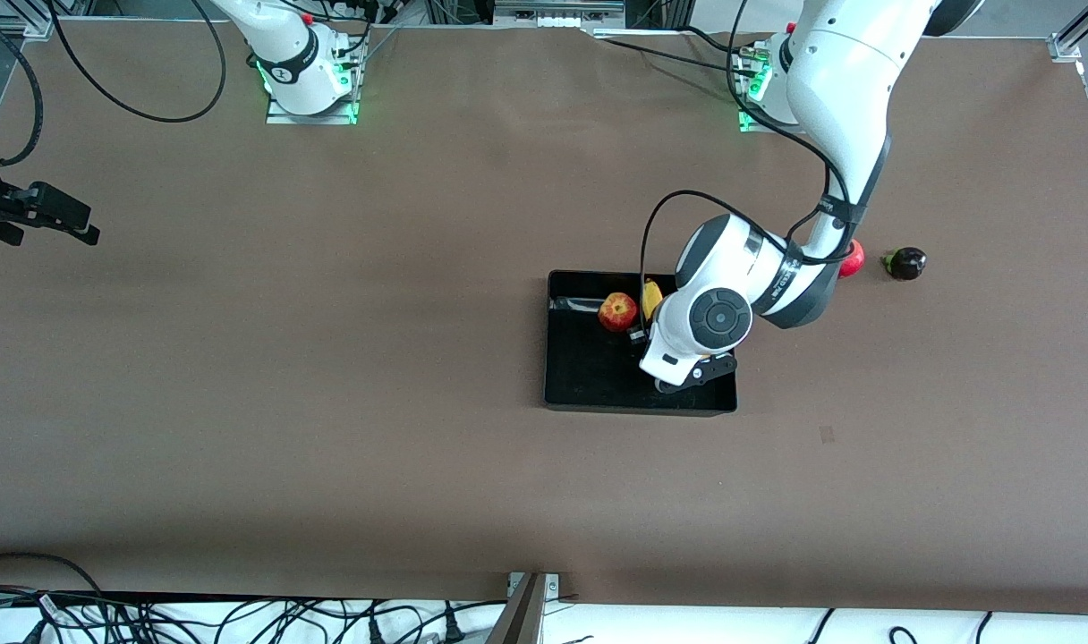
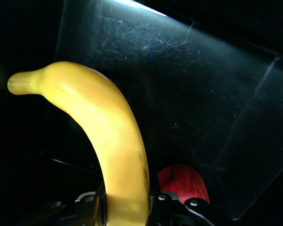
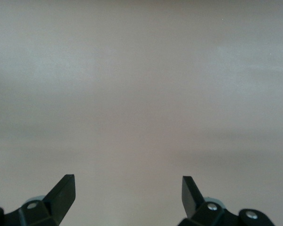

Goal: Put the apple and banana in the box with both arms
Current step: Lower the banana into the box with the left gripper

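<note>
The black box (image 1: 589,376) lies mid-table toward the left arm's end. The red, yellow-streaked apple (image 1: 617,311) sits inside it by the wall nearest the robots. My left gripper (image 2: 127,207) is over the box and shut on the yellow banana (image 2: 108,136), which sticks out past the fingers. In the front view the wrist hides the gripper, and a short piece of banana (image 1: 651,298) shows beside the apple. The apple (image 2: 184,181) also shows in the left wrist view, with the box's glossy wall (image 2: 179,70). My right gripper (image 3: 127,193) is open and empty over bare table at the right arm's end (image 1: 79,224).
A smooth red round fruit (image 1: 853,259), partly hidden by the left arm, and a dark purple fruit (image 1: 905,263) lie on the brown table (image 1: 329,402) beside the box toward the left arm's end. Cables hang along the table's near edge.
</note>
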Robot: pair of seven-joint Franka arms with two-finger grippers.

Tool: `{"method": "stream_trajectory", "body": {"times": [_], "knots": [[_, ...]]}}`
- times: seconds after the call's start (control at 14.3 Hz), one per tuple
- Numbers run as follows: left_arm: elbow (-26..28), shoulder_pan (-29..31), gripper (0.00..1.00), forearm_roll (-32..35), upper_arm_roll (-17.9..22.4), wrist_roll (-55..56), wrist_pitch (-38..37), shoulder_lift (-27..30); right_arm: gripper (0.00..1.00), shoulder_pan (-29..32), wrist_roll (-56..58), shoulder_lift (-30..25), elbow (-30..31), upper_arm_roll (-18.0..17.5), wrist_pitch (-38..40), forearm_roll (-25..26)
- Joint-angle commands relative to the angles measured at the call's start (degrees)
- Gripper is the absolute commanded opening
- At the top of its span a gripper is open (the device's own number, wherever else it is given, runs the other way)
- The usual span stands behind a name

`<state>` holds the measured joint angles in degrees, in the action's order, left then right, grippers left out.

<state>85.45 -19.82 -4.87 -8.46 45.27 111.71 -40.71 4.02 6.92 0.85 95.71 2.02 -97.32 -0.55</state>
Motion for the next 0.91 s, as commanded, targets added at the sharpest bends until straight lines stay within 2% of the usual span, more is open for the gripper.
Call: {"method": "stream_trajectory", "body": {"times": [0.0, 0.42, 0.84], "knots": [[0.1, -0.2, 0.00, -0.7, 0.3, 0.2, 0.7, -0.2, 1.00, 0.9, -0.2, -0.2, -0.5, -0.5, 0.7, -0.9], [0.1, -0.2, 0.00, -0.4, 0.3, -1.3, 4.6, -2.7, 1.00, 0.9, -0.2, -0.2, -0.5, -0.5, 0.7, -0.9], [0.2, 0.5, 0.00, -0.4, 0.3, -3.8, 4.7, -4.2, 1.00, 0.9, -0.2, -0.2, -0.5, -0.5, 0.6, -0.9]]}}
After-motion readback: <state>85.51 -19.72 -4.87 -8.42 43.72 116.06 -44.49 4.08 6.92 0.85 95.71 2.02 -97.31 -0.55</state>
